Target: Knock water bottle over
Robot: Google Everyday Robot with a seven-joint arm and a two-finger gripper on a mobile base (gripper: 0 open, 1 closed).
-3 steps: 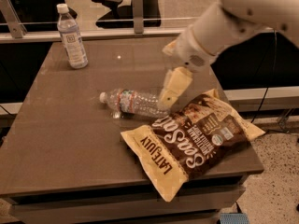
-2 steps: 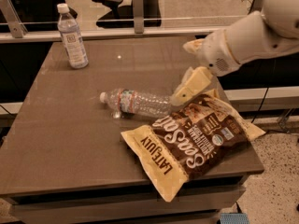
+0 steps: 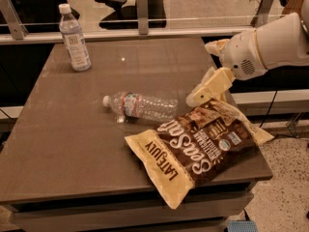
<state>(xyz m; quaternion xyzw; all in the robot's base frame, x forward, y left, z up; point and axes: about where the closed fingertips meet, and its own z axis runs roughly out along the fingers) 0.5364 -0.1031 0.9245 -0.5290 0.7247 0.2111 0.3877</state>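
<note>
The jaws are fully open. The gripper [image 3: 205,87], cream-coloured at the end of a white arm [image 3: 270,45] that reaches in from the right, hangs low over the table [image 3: 63,144] close to its right edge, about halfway between the back and front edges. Its tip points down and towards the left.

The water bottle [image 3: 140,106] lies on its side near the middle of the table. Its white cap faces the left edge and its base faces the gripper. The base is just beside the gripper's tip and appears not to touch it.

A brown snack bag [image 3: 193,153] lies flat towards the front right corner. Its corners overhang the front and right edges, and its upper end sits under the gripper. A slimmer bottle [image 3: 74,37] stands upright near the back left corner, well apart from everything else.
</note>
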